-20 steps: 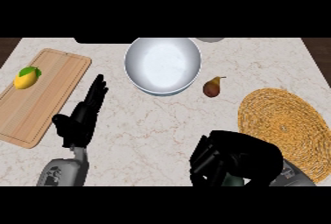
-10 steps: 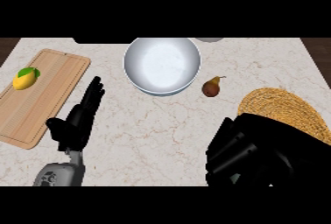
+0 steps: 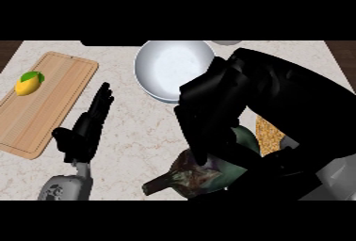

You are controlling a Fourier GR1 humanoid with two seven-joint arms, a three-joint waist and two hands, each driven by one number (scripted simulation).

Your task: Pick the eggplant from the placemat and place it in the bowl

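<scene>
My right hand (image 3: pixel 236 108) fills the right half of the head view, raised close to the camera, its fingers curled round the eggplant (image 3: pixel 198 174). The eggplant's dark green body and brownish stem end stick out below the hand. The white bowl (image 3: pixel 167 66) stands at the back centre, partly covered by the hand. Only a sliver of the woven placemat (image 3: pixel 268 134) shows at the right, behind the hand. My left hand (image 3: pixel 87 127) rests open on the counter at the lower left, fingers pointing away.
A wooden cutting board (image 3: pixel 52 101) lies at the left with a yellow lemon (image 3: pixel 28 84) on its far end. A pale object (image 3: pixel 226 42) peeks out behind the bowl at the back edge.
My right hand has risen from the placemat towards the camera and leftward, carrying the eggplant, and now hides the placemat and the small brown fruit. The left hand has stayed put.
</scene>
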